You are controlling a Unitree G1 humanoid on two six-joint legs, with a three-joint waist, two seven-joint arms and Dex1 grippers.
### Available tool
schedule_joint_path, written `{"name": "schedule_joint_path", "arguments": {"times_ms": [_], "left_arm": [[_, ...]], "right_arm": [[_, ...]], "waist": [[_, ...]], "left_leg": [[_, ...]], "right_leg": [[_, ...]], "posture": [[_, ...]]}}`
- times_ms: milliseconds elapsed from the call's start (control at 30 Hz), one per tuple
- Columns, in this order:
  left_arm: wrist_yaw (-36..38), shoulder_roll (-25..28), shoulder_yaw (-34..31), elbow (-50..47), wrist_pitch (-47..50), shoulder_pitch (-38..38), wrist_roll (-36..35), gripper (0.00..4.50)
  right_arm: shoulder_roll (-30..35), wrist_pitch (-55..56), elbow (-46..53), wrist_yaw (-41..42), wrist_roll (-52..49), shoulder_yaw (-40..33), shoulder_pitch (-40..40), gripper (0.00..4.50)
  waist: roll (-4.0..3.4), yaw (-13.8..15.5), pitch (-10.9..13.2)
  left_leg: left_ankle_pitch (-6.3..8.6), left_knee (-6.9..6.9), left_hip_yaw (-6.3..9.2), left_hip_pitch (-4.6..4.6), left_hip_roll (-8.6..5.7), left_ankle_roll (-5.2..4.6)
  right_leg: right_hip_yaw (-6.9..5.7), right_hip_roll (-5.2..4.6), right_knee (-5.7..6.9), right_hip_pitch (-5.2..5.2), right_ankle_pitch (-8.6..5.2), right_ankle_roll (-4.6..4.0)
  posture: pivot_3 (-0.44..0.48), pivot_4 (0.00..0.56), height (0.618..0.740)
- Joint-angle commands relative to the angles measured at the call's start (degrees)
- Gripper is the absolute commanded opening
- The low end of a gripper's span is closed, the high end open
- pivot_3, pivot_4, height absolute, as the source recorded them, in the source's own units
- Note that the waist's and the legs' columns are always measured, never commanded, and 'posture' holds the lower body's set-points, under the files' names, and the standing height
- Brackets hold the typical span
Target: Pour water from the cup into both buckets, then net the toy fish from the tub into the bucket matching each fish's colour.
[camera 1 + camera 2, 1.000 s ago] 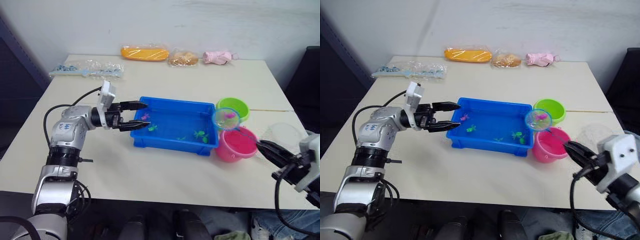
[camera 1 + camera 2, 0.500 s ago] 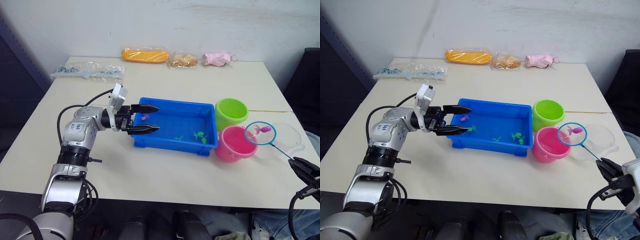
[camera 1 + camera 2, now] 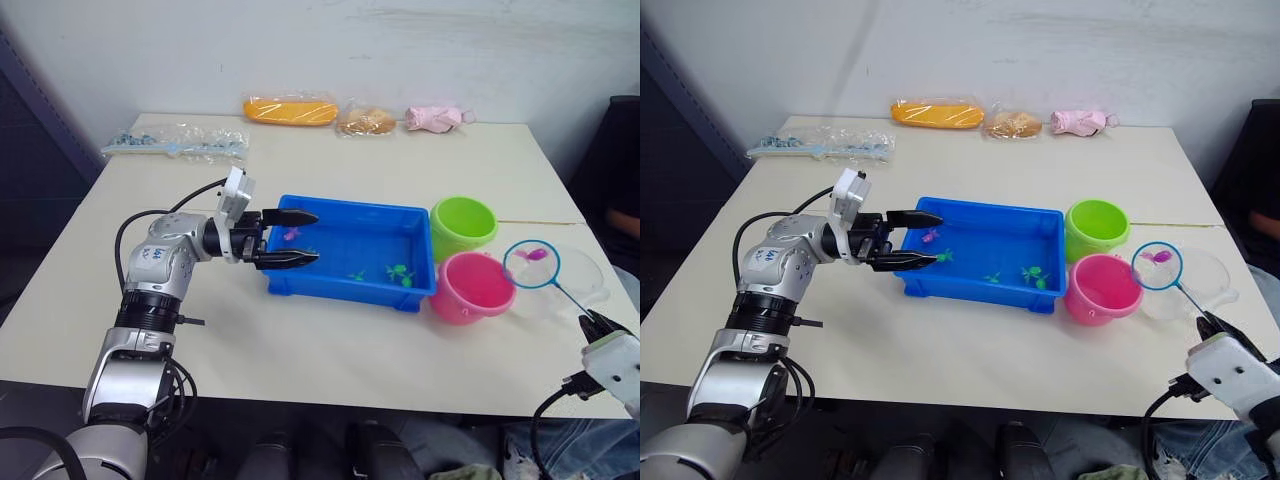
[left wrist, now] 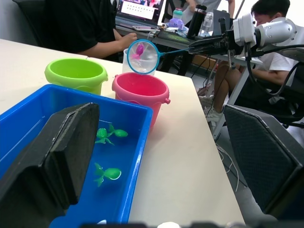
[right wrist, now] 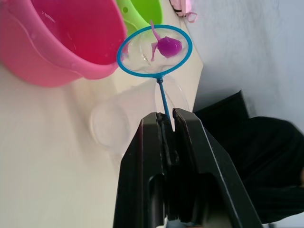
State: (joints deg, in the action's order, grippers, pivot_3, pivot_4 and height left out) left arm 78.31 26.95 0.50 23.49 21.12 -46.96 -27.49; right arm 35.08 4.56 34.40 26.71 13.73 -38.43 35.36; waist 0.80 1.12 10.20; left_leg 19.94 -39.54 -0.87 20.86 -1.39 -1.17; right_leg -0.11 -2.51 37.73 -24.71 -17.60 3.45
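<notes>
Net (image 3: 540,264) holds pink fish (image 3: 537,254) above cup (image 3: 578,278)

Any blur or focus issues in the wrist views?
Left wrist view: the near fingers are soft and out of focus, the pink bucket and net sharper. Right wrist view: the net hoop and pink fish read crisp; the clear cup is faint against the table.

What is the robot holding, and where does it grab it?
The right end effector holds the net by the end of its thin handle. The left end effector is open, holding nothing.
</notes>
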Motion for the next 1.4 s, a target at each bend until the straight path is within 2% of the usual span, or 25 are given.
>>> {"name": "schedule_joint_path", "arguments": {"times_ms": [33,333,500,667,767,867,1033,1133,1233,1400], "left_arm": [[0.1,0.4,-1.1,-0.1,-0.6,-1.3,-0.2,4.48],[-0.4,0.3,-1.4,0.4,-0.8,-1.7,-0.2,4.48],[-0.7,0.5,-1.9,0.4,-0.7,-1.7,-0.4,4.48],[-2.4,1.8,-3.9,-0.6,0.4,-0.7,-1.3,4.48],[-3.9,3.0,-6.0,-1.6,1.0,0.3,-1.9,4.48],[-5.3,5.0,-8.0,-3.2,-1.8,3.1,-0.8,4.48],[-9.2,7.5,-12.7,-6.5,-3.3,7.8,-1.6,4.48],[-10.7,12.5,-15.4,-4.7,-6.9,10.9,1.6,4.48],[-11.5,15.6,-16.8,-3.7,-7.4,11.7,1.5,4.48],[-11.6,19.2,-17.7,-2.9,-7.0,13.0,1.4,4.48]], "right_arm": [[2.0,6.2,0.3,-1.8,6.4,-0.4,0.3,0.0],[1.5,12.2,-1.0,-3.1,14.2,0.0,0.3,0.0],[0.1,12.3,-0.3,-3.4,12.7,-0.8,-0.5,0.0],[-5.2,-2.4,4.6,2.2,-14.6,-0.1,-5.4,0.0],[-3.1,-16.0,7.9,5.6,-32.4,0.2,-9.2,0.0],[2.6,-30.8,9.4,5.0,-48.0,2.3,-17.2,0.0],[11.2,-47.2,6.1,2.0,-60.1,11.5,-35.1,0.0],[12.9,-52.8,-2.6,3.7,-56.6,25.9,-52.5,0.0],[11.0,-57.1,-11.4,3.6,-53.2,34.5,-64.6,0.0],[5.5,-59.9,-22.0,3.8,-46.9,45.4,-76.9,0.0]], "waist": [[0.0,0.0,0.0],[0.0,0.0,0.0],[0.0,0.0,0.0],[0.0,-0.4,0.0],[0.0,-1.0,0.0],[0.0,-1.8,0.0],[0.0,-2.3,0.0],[0.11,-2.4,0.0],[0.07,-2.7,0.1],[0.04,-2.3,0.1]], "left_leg": [[0.0,0.0,-0.02,-0.01,-0.01,0.0],[0.0,0.01,-0.02,-0.16,-0.01,0.0],[0.0,0.01,-0.03,-0.2,-0.01,0.0],[0.0,0.03,-0.03,-0.29,0.03,0.01],[0.0,0.03,-0.02,-0.34,0.04,0.0],[0.01,0.04,-0.03,-0.37,0.07,0.0],[0.0,0.28,0.07,-0.49,0.1,-0.01],[-0.02,0.41,0.21,-0.41,0.1,0.02],[-0.01,0.45,0.13,-0.41,0.07,-0.06],[-0.1,0.44,0.29,0.0,0.09,0.14]], "right_leg": [[0.02,0.0,0.0,0.0,0.0,0.0],[0.03,0.02,-0.01,0.15,0.0,0.0],[0.05,0.02,0.0,0.18,0.0,0.0],[0.06,0.02,0.03,0.24,0.0,-0.01],[0.06,-0.01,0.04,0.29,0.0,-0.01],[0.07,-0.02,0.05,0.29,0.0,-0.01],[-0.01,-0.06,0.01,0.3,-0.03,-0.07],[-0.13,-0.06,-0.05,0.23,-0.06,-0.11],[-0.06,-0.12,-0.1,0.18,-0.05,-0.17],[-0.25,-0.15,-0.16,-0.12,-0.1,-0.25]], "posture": [[0.0,0.15,0.74],[0.0,0.15,0.74],[0.0,0.15,0.74],[0.0,0.15,0.74],[0.0,0.15,0.74],[0.0,0.15,0.74],[0.0,0.15,0.74],[0.0,0.15,0.74],[0.0,0.15,0.74],[0.0,0.15,0.74]]}}
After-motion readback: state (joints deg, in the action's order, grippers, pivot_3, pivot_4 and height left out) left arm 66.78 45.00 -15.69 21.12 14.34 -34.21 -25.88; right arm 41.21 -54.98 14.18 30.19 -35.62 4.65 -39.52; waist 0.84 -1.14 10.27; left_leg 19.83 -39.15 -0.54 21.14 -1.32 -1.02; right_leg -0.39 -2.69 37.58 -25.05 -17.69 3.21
